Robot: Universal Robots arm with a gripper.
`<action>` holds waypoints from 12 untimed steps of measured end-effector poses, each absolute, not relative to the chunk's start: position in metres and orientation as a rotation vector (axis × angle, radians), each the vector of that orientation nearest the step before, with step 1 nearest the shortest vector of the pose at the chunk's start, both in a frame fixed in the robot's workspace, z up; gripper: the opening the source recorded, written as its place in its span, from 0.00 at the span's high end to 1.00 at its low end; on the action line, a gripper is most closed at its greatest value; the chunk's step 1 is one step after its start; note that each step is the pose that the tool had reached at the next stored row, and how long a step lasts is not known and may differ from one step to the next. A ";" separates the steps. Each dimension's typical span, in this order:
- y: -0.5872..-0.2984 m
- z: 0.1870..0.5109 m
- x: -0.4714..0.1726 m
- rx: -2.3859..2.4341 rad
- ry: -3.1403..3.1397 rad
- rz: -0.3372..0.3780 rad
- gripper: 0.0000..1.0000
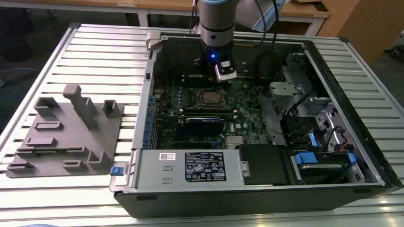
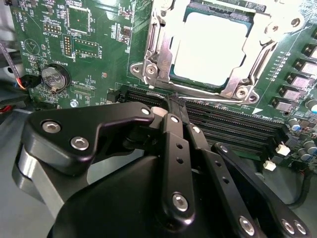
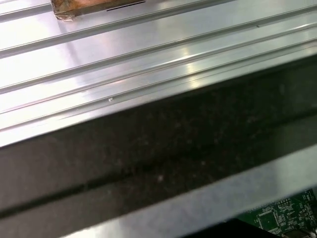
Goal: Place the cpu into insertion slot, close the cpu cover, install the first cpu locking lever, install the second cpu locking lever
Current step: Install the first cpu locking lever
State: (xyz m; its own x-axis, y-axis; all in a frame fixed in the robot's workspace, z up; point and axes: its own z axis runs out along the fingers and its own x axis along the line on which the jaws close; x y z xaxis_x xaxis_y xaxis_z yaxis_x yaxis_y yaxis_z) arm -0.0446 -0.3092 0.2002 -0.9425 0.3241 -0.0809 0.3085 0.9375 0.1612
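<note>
In the second wrist view, the claw [image 2: 177, 101] hides much of the board [image 2: 84, 44], and the picture's edge cuts off part of the cover [image 2: 157, 47]. In the exterior view, the arm [image 1: 218, 21] is cut off at the edge. In the first wrist view, a blurred brown thing [image 3: 84, 6] is cut off too.

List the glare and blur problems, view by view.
Second wrist view: glare bleaches the cpu white, while the end effector is dark foreground. First wrist view: the table streaks with reflections, and the case wall is blurred. Exterior view: even light, motherboard dim.
</note>
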 end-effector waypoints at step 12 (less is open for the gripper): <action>-0.310 0.198 -0.047 0.486 2.974 0.225 0.89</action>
